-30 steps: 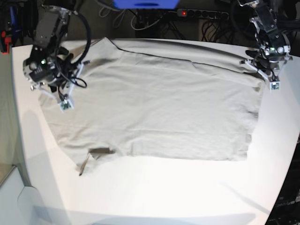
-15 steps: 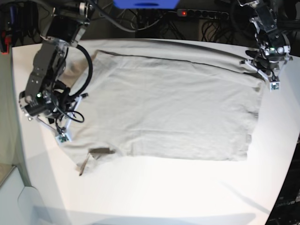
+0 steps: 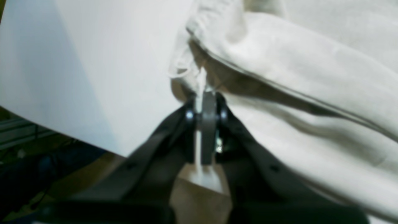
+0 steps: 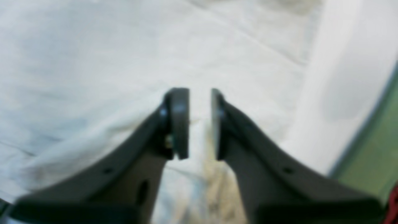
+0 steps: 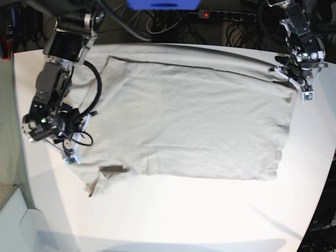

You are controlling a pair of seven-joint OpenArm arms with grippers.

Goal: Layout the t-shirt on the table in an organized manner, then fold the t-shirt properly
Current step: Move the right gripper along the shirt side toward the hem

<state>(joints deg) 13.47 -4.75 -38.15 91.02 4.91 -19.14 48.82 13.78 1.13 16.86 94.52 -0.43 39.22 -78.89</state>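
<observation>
Lying soft, creased: t-shirt (image 5: 189, 121) | table (image 5: 173, 215) smooth white

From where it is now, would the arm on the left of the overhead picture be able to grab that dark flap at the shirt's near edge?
Probably yes. The right gripper hangs close to the dark flap, fingers apart, with only flat t-shirt between.

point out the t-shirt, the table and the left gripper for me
t-shirt (image 5: 189, 121), base view, middle of the spread cloth.
table (image 5: 173, 215), base view, bare white top in front of the shirt.
left gripper (image 3: 205, 97), left wrist view, closed fingertips pinching the shirt's edge.
</observation>
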